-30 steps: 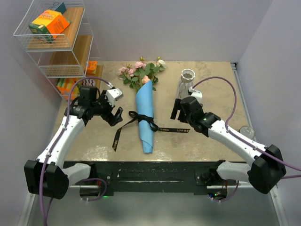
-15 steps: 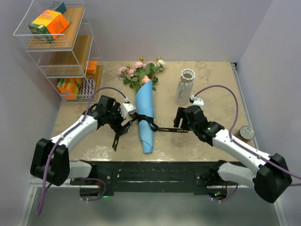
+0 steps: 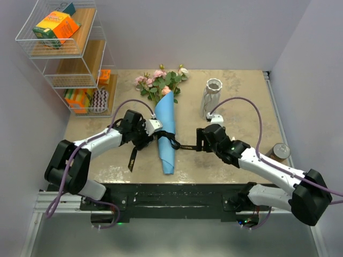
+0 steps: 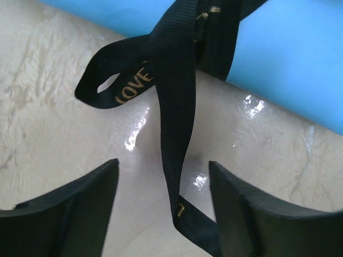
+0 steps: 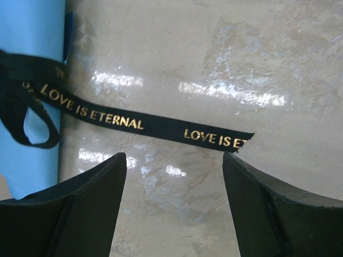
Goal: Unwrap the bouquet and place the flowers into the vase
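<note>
The bouquet (image 3: pixel 165 134) lies on the table, a blue paper cone with pink and peach flowers (image 3: pixel 161 81) at its far end. A black ribbon (image 3: pixel 170 140) with gold lettering is tied round it. My left gripper (image 3: pixel 148 136) is at the cone's left side, open. One ribbon tail (image 4: pixel 174 160) runs between its fingers (image 4: pixel 75 209), touching neither. My right gripper (image 3: pixel 200 140) is open over the ribbon's right tail (image 5: pixel 161 126), which lies flat just beyond its fingertips (image 5: pixel 268 203). The white ribbed vase (image 3: pixel 212 97) stands upright behind the right gripper.
A wire shelf (image 3: pixel 64 53) with an orange box and other items stands at the back left. A brown can (image 3: pixel 280 151) sits near the right wall. The ribbon's left tail trails toward the front edge (image 3: pixel 132 158).
My left gripper has swung right, up to the cone, and now straddles a ribbon tail with its jaws a little narrower. My right gripper has shifted slightly toward the front, over the right tail.
</note>
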### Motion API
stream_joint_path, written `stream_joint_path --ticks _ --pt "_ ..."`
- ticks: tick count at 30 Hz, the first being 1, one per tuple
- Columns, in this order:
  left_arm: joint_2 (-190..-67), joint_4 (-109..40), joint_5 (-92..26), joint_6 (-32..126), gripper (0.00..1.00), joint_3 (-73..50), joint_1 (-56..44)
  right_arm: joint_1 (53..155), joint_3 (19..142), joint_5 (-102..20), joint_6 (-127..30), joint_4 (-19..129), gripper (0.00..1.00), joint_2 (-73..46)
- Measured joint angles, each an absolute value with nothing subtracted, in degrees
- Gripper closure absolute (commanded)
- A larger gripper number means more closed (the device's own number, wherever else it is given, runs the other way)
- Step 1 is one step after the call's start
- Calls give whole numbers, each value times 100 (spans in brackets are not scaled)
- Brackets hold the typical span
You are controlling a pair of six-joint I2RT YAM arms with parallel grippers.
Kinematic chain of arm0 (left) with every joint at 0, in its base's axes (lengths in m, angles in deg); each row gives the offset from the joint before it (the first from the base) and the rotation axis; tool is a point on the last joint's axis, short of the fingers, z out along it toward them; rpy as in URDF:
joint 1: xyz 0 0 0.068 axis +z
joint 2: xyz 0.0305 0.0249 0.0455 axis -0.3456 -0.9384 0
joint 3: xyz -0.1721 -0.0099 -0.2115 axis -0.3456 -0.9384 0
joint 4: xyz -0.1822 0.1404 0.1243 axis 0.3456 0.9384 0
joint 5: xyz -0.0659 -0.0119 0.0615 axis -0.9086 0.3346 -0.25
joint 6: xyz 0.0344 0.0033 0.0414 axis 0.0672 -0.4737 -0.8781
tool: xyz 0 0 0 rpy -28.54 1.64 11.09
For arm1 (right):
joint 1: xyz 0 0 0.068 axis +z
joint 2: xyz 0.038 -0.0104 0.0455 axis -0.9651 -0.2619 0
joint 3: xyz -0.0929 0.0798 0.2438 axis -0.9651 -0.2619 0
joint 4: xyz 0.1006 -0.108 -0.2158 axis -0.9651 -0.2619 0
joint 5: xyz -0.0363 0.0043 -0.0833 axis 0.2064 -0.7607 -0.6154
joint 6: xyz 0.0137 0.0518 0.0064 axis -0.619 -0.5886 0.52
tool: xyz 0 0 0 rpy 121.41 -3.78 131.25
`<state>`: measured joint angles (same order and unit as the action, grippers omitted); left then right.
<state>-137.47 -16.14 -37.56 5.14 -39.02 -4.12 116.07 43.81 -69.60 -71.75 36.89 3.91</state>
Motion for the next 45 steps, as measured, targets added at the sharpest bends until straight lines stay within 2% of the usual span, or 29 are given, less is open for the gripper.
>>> stream_joint_path --ticks 3,6,8,17,26,29,31,34,35,37,38,39,40,45 --pt "-13920 -1697 -3634 529 64 -3902 -500 12086 4383 -7221 -7101 3687 24 289" --pt "-13946 -1785 -3491 564 78 -3900 -508 12486 4420 -7459 -7009 3754 25 7" --pt "-13946 -1859 -3356 599 83 -3894 -508 12729 4475 -7629 -6948 3853 25 -345" --pt "-13944 -1953 -2794 824 93 -3870 -504 13544 4632 -8412 -6515 4624 24 -1711" --pt "-13961 -1887 -2547 953 93 -3692 -294 13553 4632 -8702 -5837 5855 23 -2354" --pt "-13970 -1887 -2493 1016 93 -3553 -202 13553 4634 -8807 -5562 6406 25 -2778" --pt "-13970 -1879 -2477 1034 93 -3518 -202 13553 4695 -8862 -5457 6718 30 -2964" --pt "-13970 -1800 -2473 1032 93 -3507 -205 13553 4741 -8973 -5350 7177 47 -3208" --pt "-13970 -1769 -2464 1032 93 -3507 -202 13553 4741 -8978 -5343 7273 59 -3256" --pt "-13970 -1728 -2460 1029 93 -3507 -202 13553 4743 -8971 -5311 7409 70 -3337" --pt "-13968 -1710 -2460 1029 93 -3507 -202 13555 4743 -8969 -5335 7437 87 -3370" --pt "-13961 -1691 -2460 1029 93 -3507 -202 13555 4743 -8963 -5361 7444 97 -3379" --pt "-13950 -1664 -2455 1032 94 -3507 -202 13555 4743 -8952 -5415 7415 100 -3377" --pt "-13749 -1522 -2497 1040 98 -3470 -137 13553 4555 -8956 -5689 7188 100 -3082"
